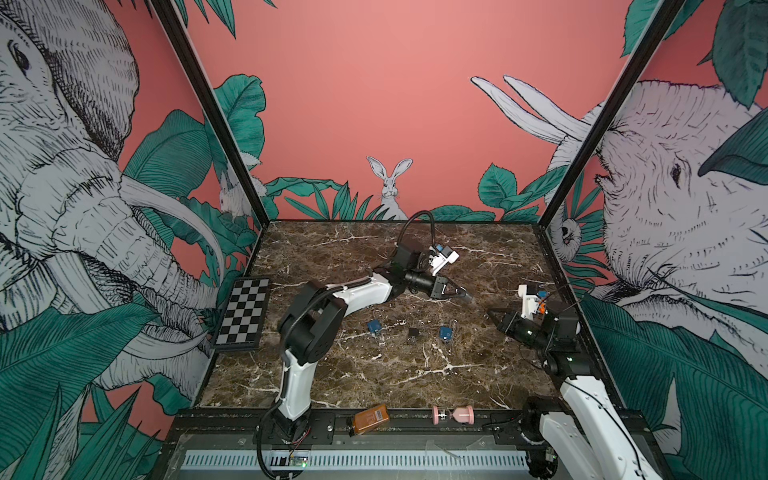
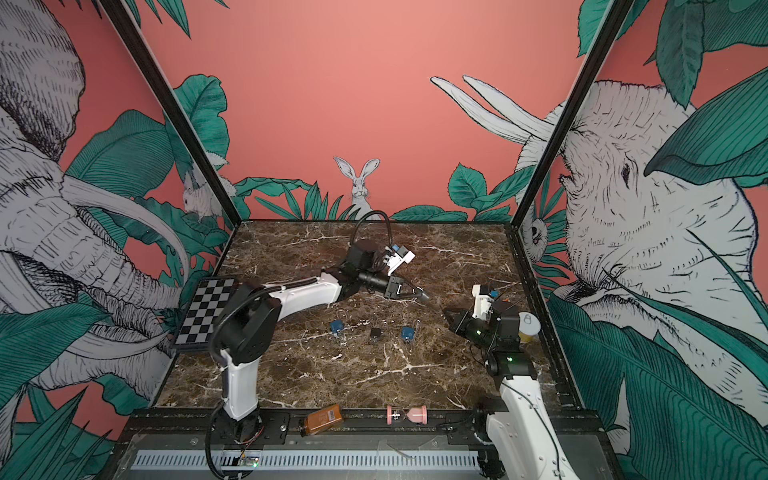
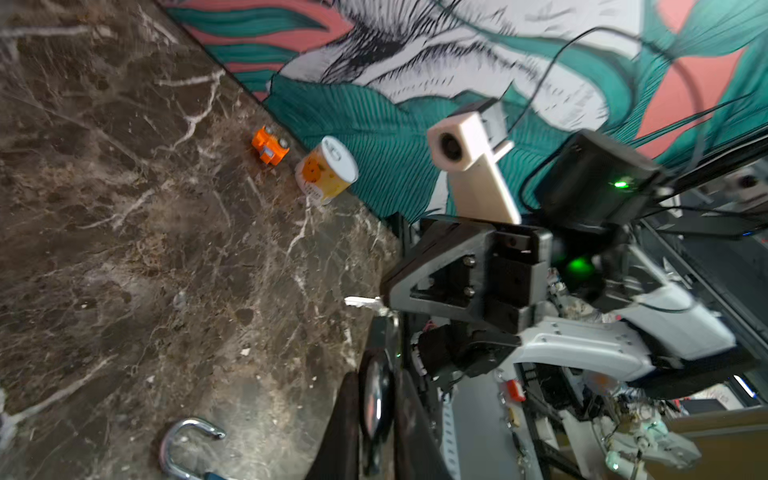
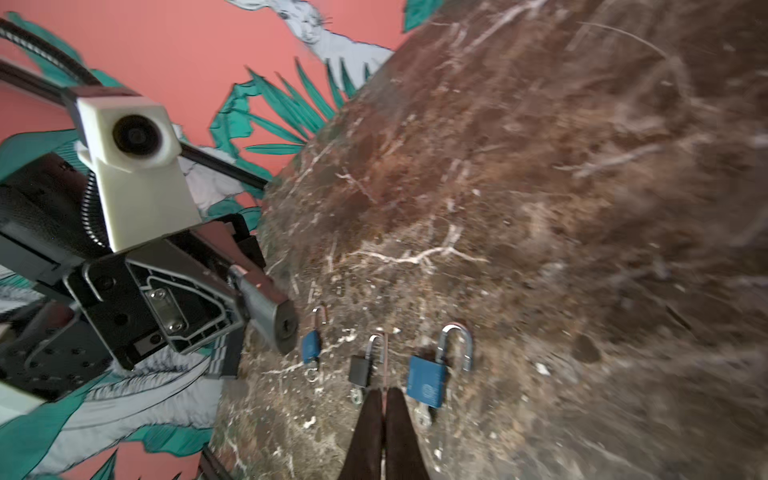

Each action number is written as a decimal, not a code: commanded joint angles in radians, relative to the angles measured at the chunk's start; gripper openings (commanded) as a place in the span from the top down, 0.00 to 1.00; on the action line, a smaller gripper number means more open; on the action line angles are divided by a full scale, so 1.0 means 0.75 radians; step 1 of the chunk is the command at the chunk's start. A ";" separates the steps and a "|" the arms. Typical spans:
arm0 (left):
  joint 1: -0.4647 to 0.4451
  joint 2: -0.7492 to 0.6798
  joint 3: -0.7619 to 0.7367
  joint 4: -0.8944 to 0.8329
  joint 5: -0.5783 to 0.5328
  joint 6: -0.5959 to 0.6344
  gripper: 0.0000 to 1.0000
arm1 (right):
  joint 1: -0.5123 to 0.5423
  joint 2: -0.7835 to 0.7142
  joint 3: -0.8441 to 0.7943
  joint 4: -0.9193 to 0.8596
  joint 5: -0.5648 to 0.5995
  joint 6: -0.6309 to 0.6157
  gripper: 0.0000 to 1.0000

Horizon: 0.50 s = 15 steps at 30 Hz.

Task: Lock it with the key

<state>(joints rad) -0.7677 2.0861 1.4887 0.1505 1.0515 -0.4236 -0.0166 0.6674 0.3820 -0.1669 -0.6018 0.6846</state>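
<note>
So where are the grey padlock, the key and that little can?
grey padlock point(image 4: 266, 307), right wrist view, on its metal body near the keyhole.
key point(image 3: 359, 301), left wrist view, on its bare silver blade.
can point(image 3: 322, 178), left wrist view, on its orange-printed side.

Of the key point(image 3: 360, 301) only the blade tip shows, its head hidden in the right gripper point(image 3: 384, 296). The frame edge cuts off a padlock point(image 3: 189, 444) body. At the table's point(image 2: 374, 374) three o'clock the right arm point(image 2: 515, 395) half-hides the can point(image 2: 530, 328)

Padlocks point(image 1: 413, 332) mid-table; chessboard point(image 1: 243, 313), can point(image 2: 528, 326) at side edges; rest open.
</note>
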 commanded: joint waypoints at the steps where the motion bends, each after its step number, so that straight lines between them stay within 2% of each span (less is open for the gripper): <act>1: -0.045 0.164 0.253 -0.525 0.057 0.345 1.00 | -0.024 -0.012 -0.096 0.103 0.138 0.047 1.00; 8: -0.088 0.503 0.708 -0.956 0.090 0.547 1.00 | -0.035 0.081 -0.257 0.370 0.268 0.082 1.00; 10: -0.099 0.552 0.773 -1.018 0.111 0.578 1.00 | -0.035 0.140 -0.258 0.412 0.270 0.049 1.00; 15: -0.139 0.729 1.078 -1.352 0.120 0.741 1.00 | -0.036 0.313 -0.260 0.549 0.243 -0.002 1.00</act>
<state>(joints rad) -0.8501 2.6152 2.1937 -0.6498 1.1000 -0.0006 -0.0395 0.8631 0.1860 0.1165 -0.4286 0.7158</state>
